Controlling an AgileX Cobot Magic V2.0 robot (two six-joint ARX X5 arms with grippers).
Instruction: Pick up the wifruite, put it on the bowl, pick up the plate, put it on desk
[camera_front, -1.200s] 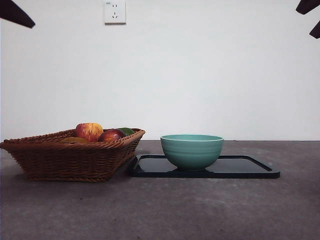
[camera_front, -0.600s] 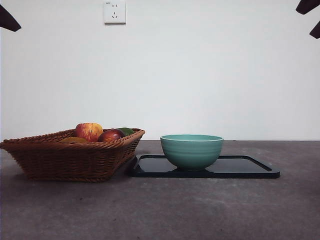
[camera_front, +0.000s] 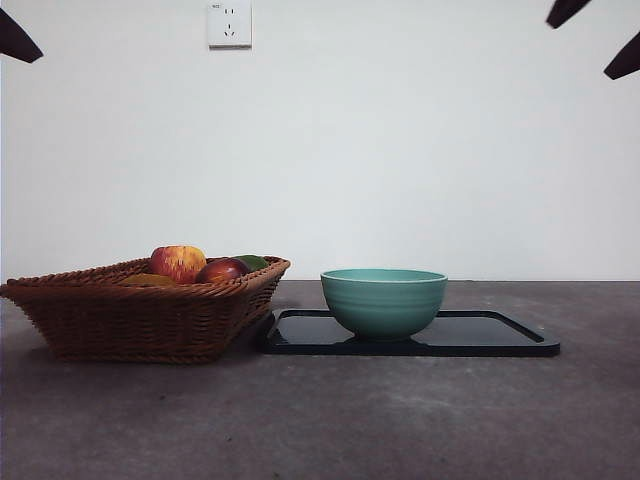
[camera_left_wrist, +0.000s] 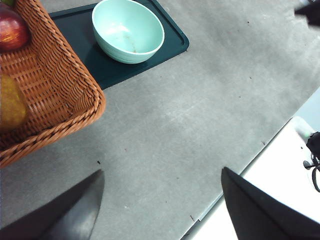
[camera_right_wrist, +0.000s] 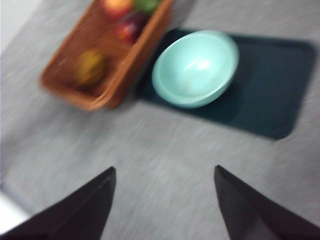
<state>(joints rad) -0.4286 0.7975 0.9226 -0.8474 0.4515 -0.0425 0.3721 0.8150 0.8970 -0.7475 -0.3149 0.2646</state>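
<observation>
The wifruite (camera_front: 147, 281) lies low in the wicker basket (camera_front: 140, 320) at the left; it also shows in the left wrist view (camera_left_wrist: 10, 107) and, blurred, in the right wrist view (camera_right_wrist: 90, 67). The teal bowl (camera_front: 384, 300) stands empty on the dark plate (camera_front: 500, 336), right of the basket. My left gripper (camera_left_wrist: 160, 200) is open and empty, high above the desk (camera_front: 400, 420) in front of the basket. My right gripper (camera_right_wrist: 162, 200) is open and empty, high above the desk in front of the bowl (camera_right_wrist: 196, 67).
The basket also holds a red-and-yellow apple (camera_front: 179, 263), a dark red fruit (camera_front: 222, 271) and a green fruit (camera_front: 252, 262). A wall socket (camera_front: 229, 23) is on the white wall. The desk's edge (camera_left_wrist: 250, 165) runs near my left gripper.
The left arm's tip has drawn back toward the top left corner. The right arm's tips have shifted left in the front view, and the right wrist view is motion-blurred.
</observation>
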